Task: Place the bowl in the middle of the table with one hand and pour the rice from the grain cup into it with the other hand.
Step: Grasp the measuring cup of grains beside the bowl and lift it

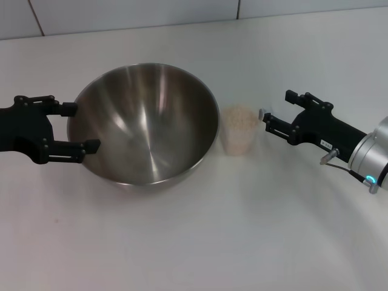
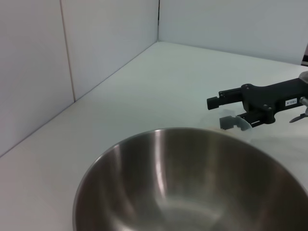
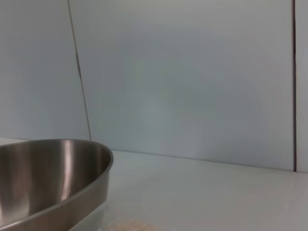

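The steel bowl (image 1: 145,124) stands on the white table (image 1: 200,242), left of centre. My left gripper (image 1: 80,127) is open at the bowl's left rim, its nearer fingertip reaching over the inside. The grain cup (image 1: 239,138), full of rice (image 1: 240,117), stands just right of the bowl. My right gripper (image 1: 276,110) is open and empty, a short way right of the cup and level with its top. The left wrist view shows the bowl (image 2: 192,183) and, beyond it, the right gripper (image 2: 220,113). The right wrist view shows the bowl's rim (image 3: 53,168) and a bit of rice (image 3: 127,225).
A white tiled wall (image 1: 182,12) runs along the table's far edge. Bare tabletop lies in front of the bowl and cup and to the right behind the right arm.
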